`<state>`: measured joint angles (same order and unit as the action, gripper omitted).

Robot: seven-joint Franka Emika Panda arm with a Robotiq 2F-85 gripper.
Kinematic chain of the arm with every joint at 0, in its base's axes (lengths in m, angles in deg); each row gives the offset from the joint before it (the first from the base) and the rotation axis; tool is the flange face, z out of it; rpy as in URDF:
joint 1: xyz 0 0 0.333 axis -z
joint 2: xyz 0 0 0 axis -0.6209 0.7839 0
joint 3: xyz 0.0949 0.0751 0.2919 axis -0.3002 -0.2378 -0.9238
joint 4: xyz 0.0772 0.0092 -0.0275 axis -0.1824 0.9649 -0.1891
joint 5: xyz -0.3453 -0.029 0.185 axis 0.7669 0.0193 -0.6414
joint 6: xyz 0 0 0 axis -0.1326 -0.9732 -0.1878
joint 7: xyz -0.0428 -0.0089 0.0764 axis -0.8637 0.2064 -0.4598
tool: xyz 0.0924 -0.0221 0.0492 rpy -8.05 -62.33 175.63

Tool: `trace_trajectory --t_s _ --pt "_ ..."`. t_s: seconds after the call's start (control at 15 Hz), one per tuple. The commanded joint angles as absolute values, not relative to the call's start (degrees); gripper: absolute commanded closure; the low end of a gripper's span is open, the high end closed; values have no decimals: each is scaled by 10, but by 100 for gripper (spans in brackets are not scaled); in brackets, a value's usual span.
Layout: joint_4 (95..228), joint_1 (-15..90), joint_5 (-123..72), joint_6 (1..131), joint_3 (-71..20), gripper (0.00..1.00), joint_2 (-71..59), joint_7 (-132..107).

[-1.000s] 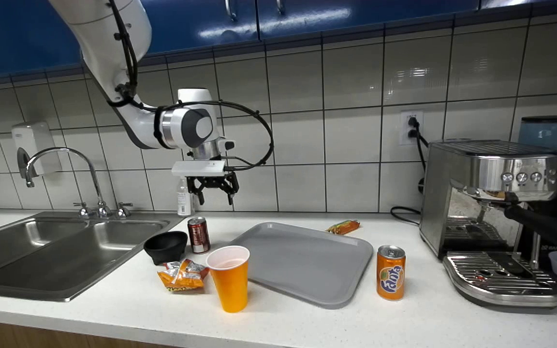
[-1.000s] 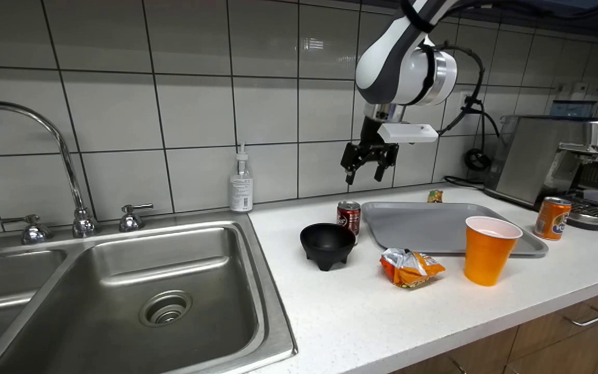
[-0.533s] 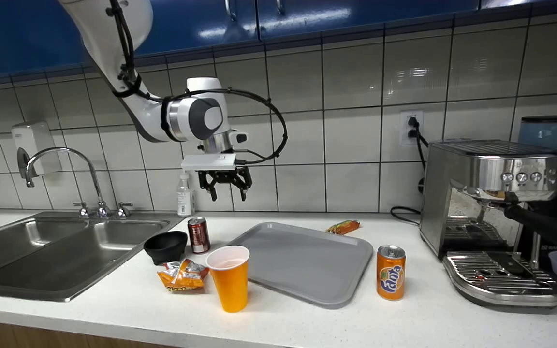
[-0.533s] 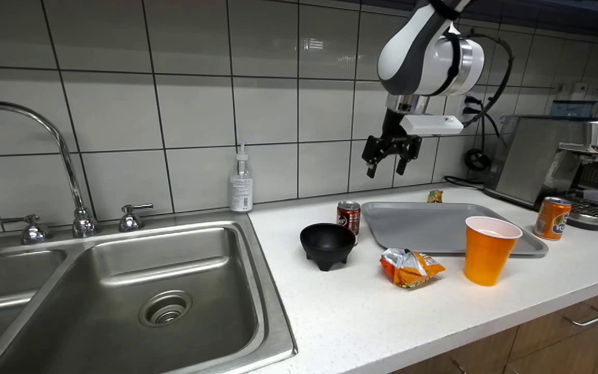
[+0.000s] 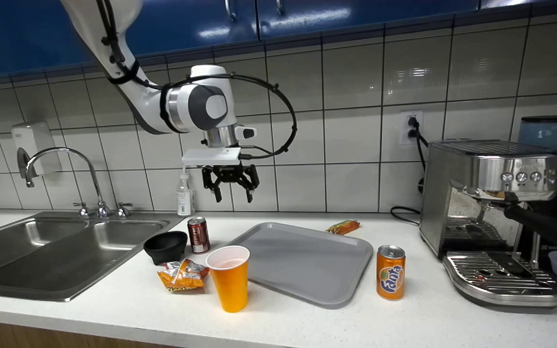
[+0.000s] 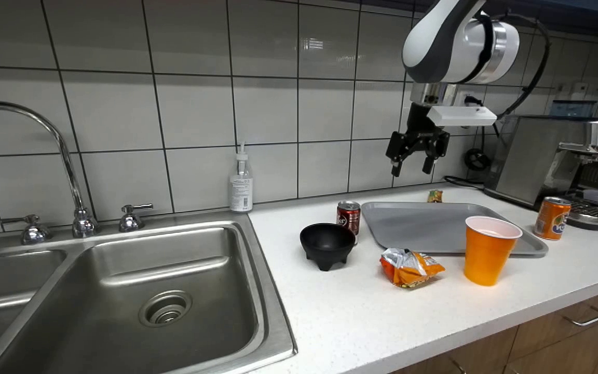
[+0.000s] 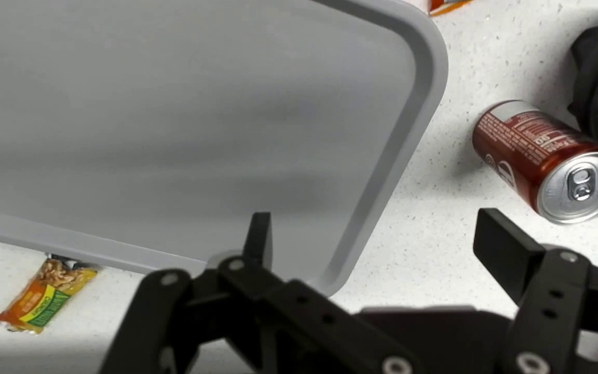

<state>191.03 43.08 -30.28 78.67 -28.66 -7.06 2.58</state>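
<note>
My gripper [image 5: 234, 195] is open and empty, fingers down, in the air above the tray's back corner; it also shows in an exterior view [image 6: 412, 169] and in the wrist view [image 7: 377, 231]. The grey tray [image 5: 307, 263] lies bare on the counter. A dark red can [image 5: 198, 235] stands left of it and appears beyond the right finger in the wrist view [image 7: 543, 150]. A black bowl [image 6: 327, 241] sits beside that can. An orange cup [image 5: 232, 285] and a crumpled orange snack bag [image 6: 410, 267] are in front. A wrapped snack bar [image 7: 44, 296] lies behind the tray.
An orange Fanta can [image 5: 390, 275] stands right of the tray, and a steel coffee machine [image 5: 491, 169] is further right. A double sink [image 6: 273, 291] with a faucet [image 6: 55, 135] is at left. A soap bottle [image 6: 241, 187] stands by the tiled wall. Blue cabinets [image 5: 356, 19] hang above.
My gripper has moved to the right in both exterior views, away from above the red can's side and towards the tray. It stays open. The objects on the counter have not moved.
</note>
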Motion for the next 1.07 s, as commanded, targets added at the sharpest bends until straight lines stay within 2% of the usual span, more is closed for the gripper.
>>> trace_trajectory --t_s 0.0,1.0 --pt "1952 440 -308 747 -285 0 -124 43" --pt "2106 431 -359 687 -278 0 -252 254"
